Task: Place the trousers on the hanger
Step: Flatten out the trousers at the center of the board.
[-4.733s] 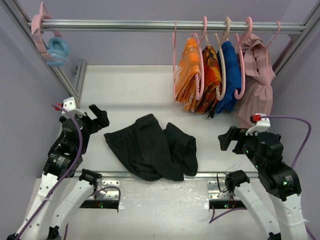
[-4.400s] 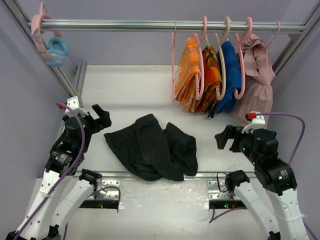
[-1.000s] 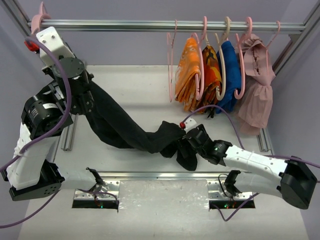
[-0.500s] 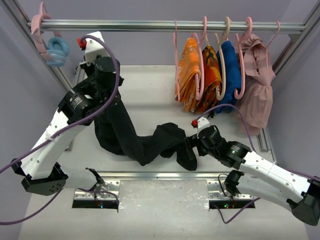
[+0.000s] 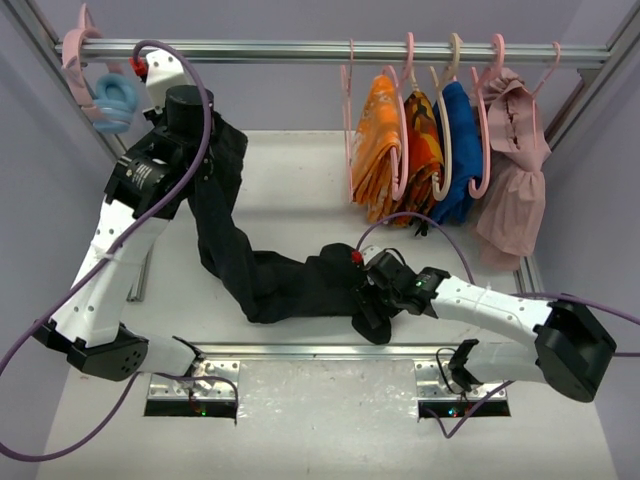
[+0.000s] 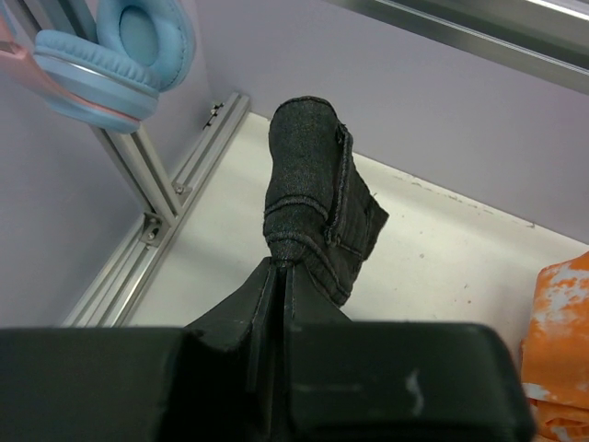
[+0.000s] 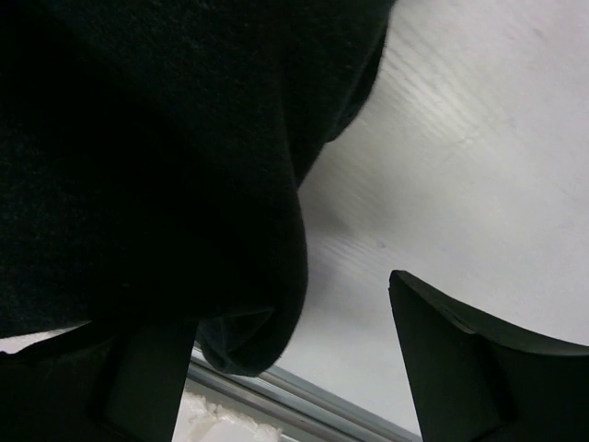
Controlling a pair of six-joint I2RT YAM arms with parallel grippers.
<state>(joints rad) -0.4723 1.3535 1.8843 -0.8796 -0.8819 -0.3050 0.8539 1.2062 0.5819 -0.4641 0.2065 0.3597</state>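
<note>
The black trousers (image 5: pixel 275 285) stretch from high at the back left down across the table to its front edge. My left gripper (image 5: pixel 223 150) is shut on their upper end and holds it up; in the left wrist view the fingers (image 6: pixel 276 295) pinch a bunched fold of the trousers (image 6: pixel 313 203). My right gripper (image 5: pixel 363 300) is low over the other end, open. In the right wrist view the trousers (image 7: pixel 166 166) cover its left finger, and the right finger (image 7: pixel 460 359) stands apart over bare table. The empty pale pink hanger (image 5: pixel 346 140) hangs on the rail.
The rail (image 5: pixel 250 48) carries orange patterned cloths (image 5: pixel 385 150), a blue garment (image 5: pixel 460 150) on a beige hanger (image 5: pixel 447 110), and a pink garment (image 5: pixel 515 170). Blue headphones (image 5: pixel 115 100) hang at the rail's left end. A metal strip (image 5: pixel 300 351) edges the table's front.
My left gripper has carried the trousers' end higher and back. My right gripper has slid left over the trousers' other end, and its jaws have narrowed a little.
</note>
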